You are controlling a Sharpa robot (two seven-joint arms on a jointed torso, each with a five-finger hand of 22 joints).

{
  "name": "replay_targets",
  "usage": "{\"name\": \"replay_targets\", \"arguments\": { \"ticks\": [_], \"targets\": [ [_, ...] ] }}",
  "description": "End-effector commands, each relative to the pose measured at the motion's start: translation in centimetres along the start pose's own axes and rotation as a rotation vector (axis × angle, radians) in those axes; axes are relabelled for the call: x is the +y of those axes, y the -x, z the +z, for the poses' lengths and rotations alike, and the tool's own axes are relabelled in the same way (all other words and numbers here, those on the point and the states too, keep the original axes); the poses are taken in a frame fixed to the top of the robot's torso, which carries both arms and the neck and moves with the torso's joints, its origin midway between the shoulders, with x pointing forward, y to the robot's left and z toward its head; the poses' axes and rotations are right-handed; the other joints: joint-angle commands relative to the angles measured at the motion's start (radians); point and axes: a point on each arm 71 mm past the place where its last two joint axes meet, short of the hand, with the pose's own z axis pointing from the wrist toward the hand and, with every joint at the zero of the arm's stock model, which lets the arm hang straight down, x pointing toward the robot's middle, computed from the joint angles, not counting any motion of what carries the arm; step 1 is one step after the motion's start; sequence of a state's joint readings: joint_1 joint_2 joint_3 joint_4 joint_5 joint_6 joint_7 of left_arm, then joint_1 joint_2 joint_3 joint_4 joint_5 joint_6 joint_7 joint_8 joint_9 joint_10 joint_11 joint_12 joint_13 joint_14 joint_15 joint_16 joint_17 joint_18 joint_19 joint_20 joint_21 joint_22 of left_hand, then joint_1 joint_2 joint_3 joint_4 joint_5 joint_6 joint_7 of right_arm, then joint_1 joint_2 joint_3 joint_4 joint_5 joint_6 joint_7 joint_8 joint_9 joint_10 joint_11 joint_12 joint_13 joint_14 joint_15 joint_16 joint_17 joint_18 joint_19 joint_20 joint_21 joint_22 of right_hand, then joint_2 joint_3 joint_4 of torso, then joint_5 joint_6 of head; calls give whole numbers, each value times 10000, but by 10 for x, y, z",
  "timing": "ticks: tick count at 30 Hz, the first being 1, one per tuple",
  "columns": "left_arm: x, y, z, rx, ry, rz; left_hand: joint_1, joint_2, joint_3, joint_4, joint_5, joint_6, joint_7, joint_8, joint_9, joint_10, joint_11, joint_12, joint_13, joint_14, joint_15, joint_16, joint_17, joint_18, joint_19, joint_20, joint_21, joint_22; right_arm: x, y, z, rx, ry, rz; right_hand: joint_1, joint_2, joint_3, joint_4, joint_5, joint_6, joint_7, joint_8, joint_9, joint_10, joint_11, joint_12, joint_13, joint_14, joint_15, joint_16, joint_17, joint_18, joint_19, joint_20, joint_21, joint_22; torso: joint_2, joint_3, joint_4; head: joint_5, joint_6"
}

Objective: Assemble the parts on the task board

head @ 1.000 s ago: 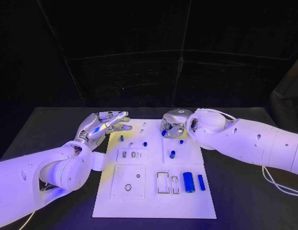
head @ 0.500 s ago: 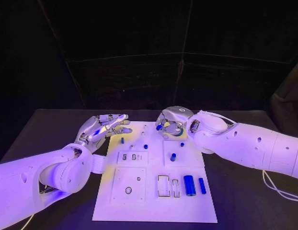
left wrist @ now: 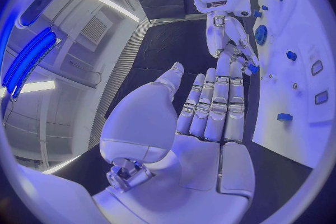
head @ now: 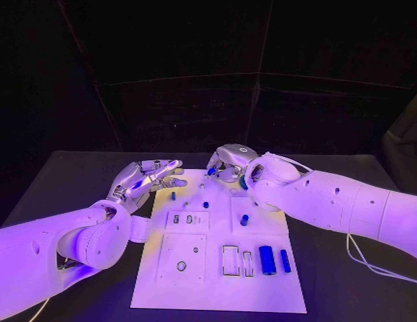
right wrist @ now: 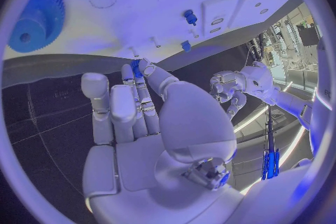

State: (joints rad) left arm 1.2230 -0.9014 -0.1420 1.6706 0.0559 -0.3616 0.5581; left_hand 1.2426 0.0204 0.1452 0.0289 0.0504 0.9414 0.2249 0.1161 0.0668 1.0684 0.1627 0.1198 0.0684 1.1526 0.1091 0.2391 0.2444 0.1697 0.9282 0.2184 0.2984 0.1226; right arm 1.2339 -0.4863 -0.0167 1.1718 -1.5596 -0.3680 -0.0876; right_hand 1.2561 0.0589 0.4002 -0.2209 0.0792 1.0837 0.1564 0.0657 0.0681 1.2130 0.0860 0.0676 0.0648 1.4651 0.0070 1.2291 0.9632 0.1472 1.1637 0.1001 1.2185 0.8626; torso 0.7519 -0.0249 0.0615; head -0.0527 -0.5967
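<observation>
Black cloth is hanging behind a black table (head: pixel 64 174), and the white task board (head: pixel 218 268) is lying in its middle.

The right hand (head: pixel 230 163) is being held over the far edge of the board. In the right wrist view a small blue part (right wrist: pixel 136 69) is being pinched at the fingertips (right wrist: pixel 145 65), with the other fingers curled beside them.

The left hand (head: pixel 149 176) is being kept just beside the board's far left corner, fingers apart and holding nothing.

Near the right fingers, a blue gear (right wrist: pixel 35 19) is lying on the board. Farther from them, two blue cylinders (head: pixel 265 257) are lying well apart from both hands.

The parts are judged to be light, stiff and somewhat slippery plastic; a pinch across the sides is probably suiting them, with gentle force.
</observation>
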Motion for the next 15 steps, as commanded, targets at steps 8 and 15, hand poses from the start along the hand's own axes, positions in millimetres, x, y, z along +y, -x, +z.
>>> {"name": "replay_targets", "arguments": {
  "ticks": [8, 15],
  "targets": [
    [-3, -2, 0, 203, -46, -105, 11, 95, 17, -46, 2, -24, 34, -41, -16, -64, 34, -21, -13, -99, 16, -80, 17, 132, -42, 56, -39, -18, 7, -4, 14, 595, -533, -475, -46, -141, 96, 64, -65, -11, 8, 16, 13, -53, 17, -46, -8, 223, 6, 83, 60, -125, -44, 33, 66, 26, 68, -45, 33, 18, -13],
    [-3, -2, 1, 200, -42, -100, 11, 95, 17, -46, 2, -24, 34, -41, -16, -64, 34, -21, -13, -99, 16, -80, 17, 132, -42, 56, -39, -18, 10, -6, 16, 735, -614, -790, -58, -169, 109, 82, -74, -16, 7, 15, 13, -45, 15, -38, -4, 222, 6, 93, 65, -125, -46, 35, 72, 31, 67, -52, 29, 45, -44]
  ]
}}
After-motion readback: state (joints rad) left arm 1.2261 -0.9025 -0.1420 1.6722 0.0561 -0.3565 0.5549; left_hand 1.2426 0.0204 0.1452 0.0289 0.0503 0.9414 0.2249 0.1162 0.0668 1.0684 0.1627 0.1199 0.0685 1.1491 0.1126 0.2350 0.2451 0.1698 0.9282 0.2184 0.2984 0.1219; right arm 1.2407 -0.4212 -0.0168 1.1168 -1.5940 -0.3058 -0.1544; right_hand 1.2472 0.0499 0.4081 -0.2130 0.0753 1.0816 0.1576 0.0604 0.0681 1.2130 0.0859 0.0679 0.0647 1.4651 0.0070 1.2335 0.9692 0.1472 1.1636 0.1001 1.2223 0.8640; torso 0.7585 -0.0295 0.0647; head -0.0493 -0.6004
